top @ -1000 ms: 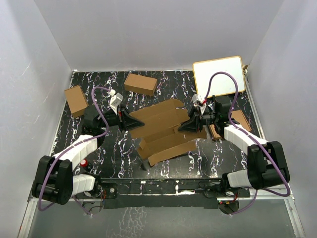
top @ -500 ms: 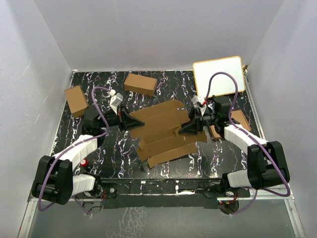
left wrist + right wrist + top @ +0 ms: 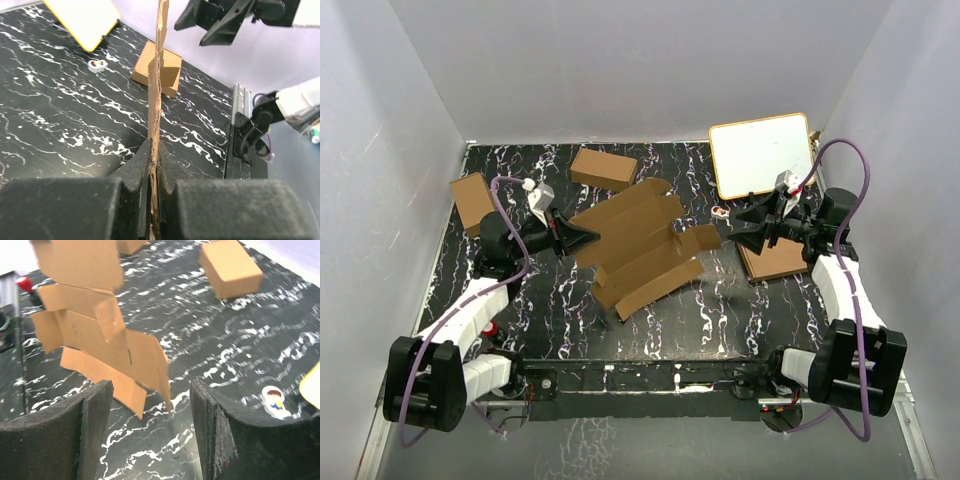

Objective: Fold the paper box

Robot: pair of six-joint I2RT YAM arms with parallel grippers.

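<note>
The paper box (image 3: 640,245) is a wide brown die-cut sheet with creases and flaps, held up off the black marbled table (image 3: 750,320) and tilted. My left gripper (image 3: 578,238) is shut on its left edge. In the left wrist view the paper box (image 3: 159,75) stands edge-on, pinched between the jaws. My right gripper (image 3: 748,227) hangs open to the right of the sheet, apart from it. In the right wrist view the paper box (image 3: 95,340) hangs ahead of the open fingers (image 3: 92,425), with nothing between them.
Two short brown cartons (image 3: 603,169) (image 3: 472,200) sit at the back and back left. A white board with a yellow rim (image 3: 762,154) lies at the back right. A brown pile of sheets (image 3: 780,262) lies under the right arm. A small sticker (image 3: 720,211) lies nearby.
My right gripper has let go of the sheet's right edge, opened and pulled back to the right. The left gripper has tilted the sheet, which has shifted left.
</note>
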